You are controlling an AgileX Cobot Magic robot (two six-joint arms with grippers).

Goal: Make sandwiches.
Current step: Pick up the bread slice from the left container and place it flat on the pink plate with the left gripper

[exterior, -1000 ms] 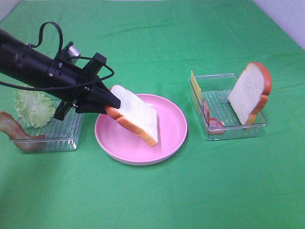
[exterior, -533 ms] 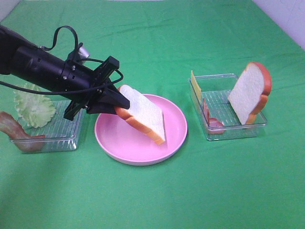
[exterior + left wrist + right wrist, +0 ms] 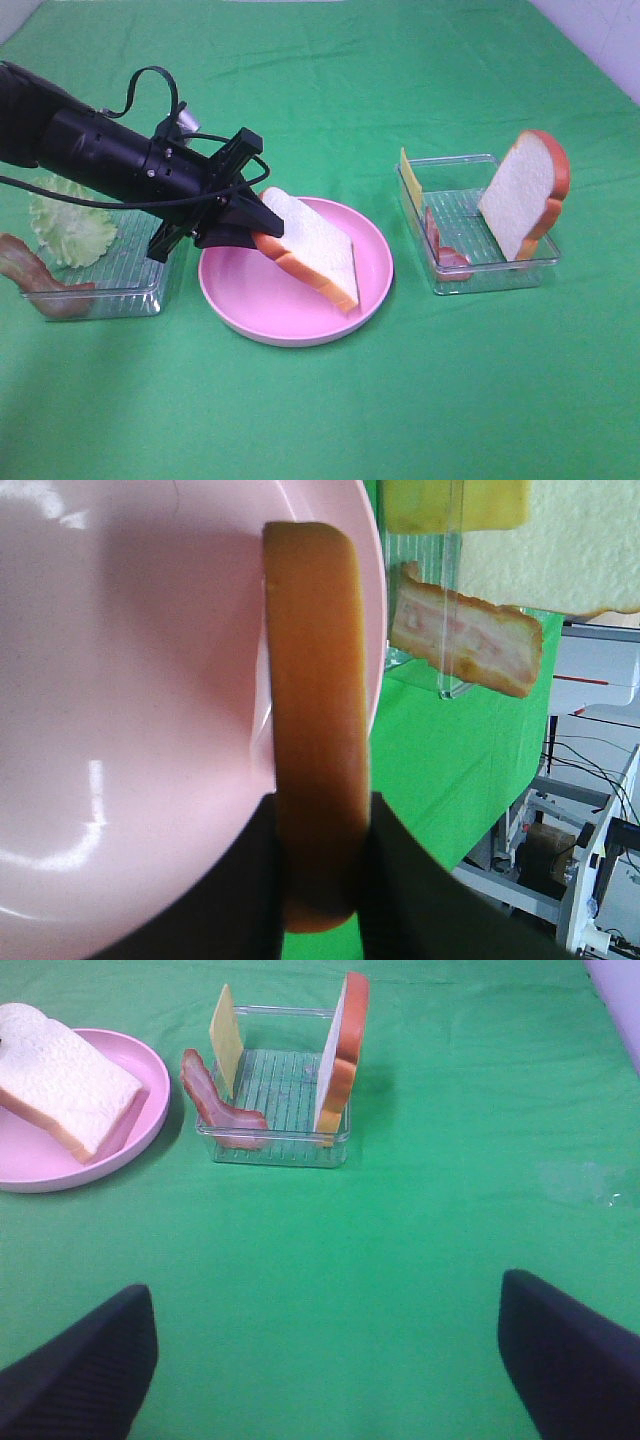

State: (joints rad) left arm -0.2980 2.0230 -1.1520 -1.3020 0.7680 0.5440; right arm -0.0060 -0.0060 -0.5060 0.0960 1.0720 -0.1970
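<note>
Laying the base slice is, by my reading, the step in hand: the left gripper (image 3: 266, 226) has its jaws pinching the crust end of a bread slice (image 3: 312, 246), which slants down over the pink plate (image 3: 300, 336), low corner at or just above the plate's floor; I cannot tell whether it touches. The next move calls for lowering the held end until the slice lies flat near the plate's middle, then parting the jaws and backing out without dragging it. The right gripper (image 3: 325, 1290) hangs over bare cloth with jaws spread wide, holding nothing. Fillings wait to either side: a lettuce leaf (image 3: 70, 226) and a bacon strip (image 3: 32, 272) at the left tray (image 3: 125, 292); a cheese slice (image 3: 409, 180), more bacon (image 3: 442, 252) and a second bread slice (image 3: 525, 195) propped upright in the right tray (image 3: 470, 285). The counter is covered in green cloth (image 3: 420, 410), smooth and uncluttered. Past its edge, the left wrist view shows metal framing and cables.
</note>
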